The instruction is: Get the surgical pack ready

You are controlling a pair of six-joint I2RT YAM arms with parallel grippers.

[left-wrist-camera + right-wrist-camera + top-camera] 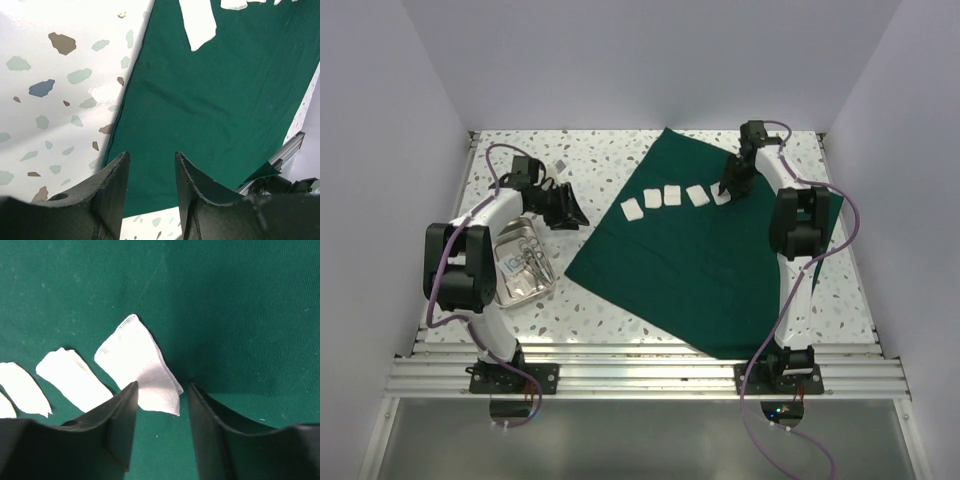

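The dark green cloth (pixel 700 255) lies flat on the table. Several white gauze squares (pixel 672 194) sit in a row on its far part. My right gripper (pixel 728 192) is open, low over the rightmost gauze (pixel 135 357), whose near corner lies between the fingers without being pinched; four more squares (pixel 72 377) lie to its left. My left gripper (pixel 570 212) is open and empty above the cloth's left edge (pixel 120 125), with several gauzes (pixel 197 20) ahead of it. The steel tray (pixel 510 285) with silver scissors and forceps (pixel 532 262) sits on the table by the left arm.
White walls enclose the speckled table (pixel 610 150) on three sides. An aluminium rail (pixel 640 375) runs along the near edge, with both arm bases on it. The cloth's near corner reaches close to the rail.
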